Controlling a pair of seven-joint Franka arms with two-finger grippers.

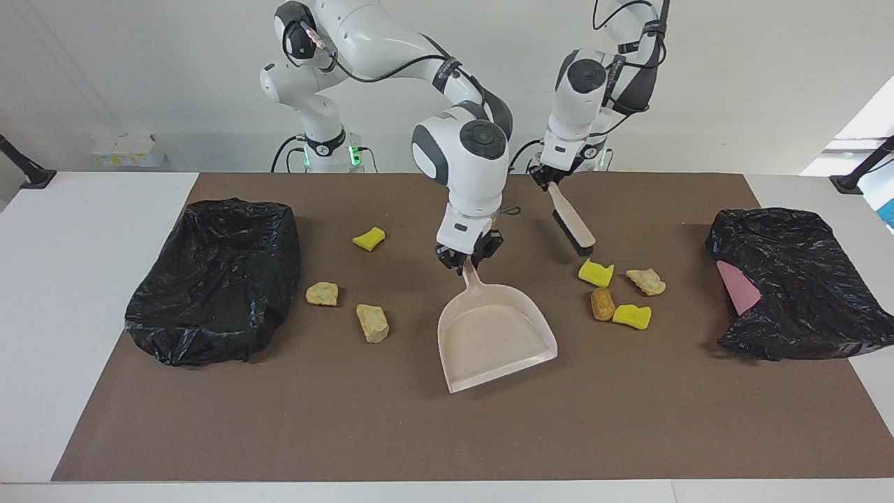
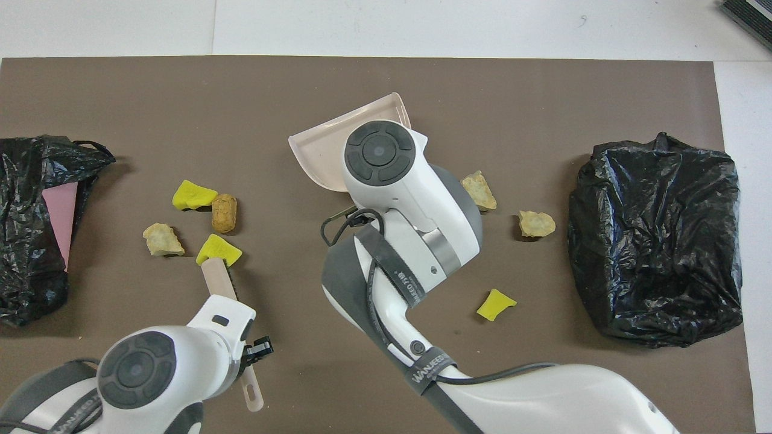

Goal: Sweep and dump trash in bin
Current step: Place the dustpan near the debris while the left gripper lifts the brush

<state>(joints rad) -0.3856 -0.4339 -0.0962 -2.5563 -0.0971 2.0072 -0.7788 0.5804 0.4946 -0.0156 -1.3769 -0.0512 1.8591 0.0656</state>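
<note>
surface: brown mat point(image 1: 391, 433), black bin bags at both ends.
right gripper point(image 1: 466, 257): clamped on the dustpan point(image 1: 492, 342) handle, mat centre, pan mouth at roughly 5 o'clock.
left gripper point(image 1: 547, 178): closed on the brush point(image 1: 573, 227).
trash point(image 1: 603, 308): four chunks just at the brush tip's 6 o'clock, three others toward the right arm's end.
step: lining up, I'd say; next, brush those four into the pan.
</note>
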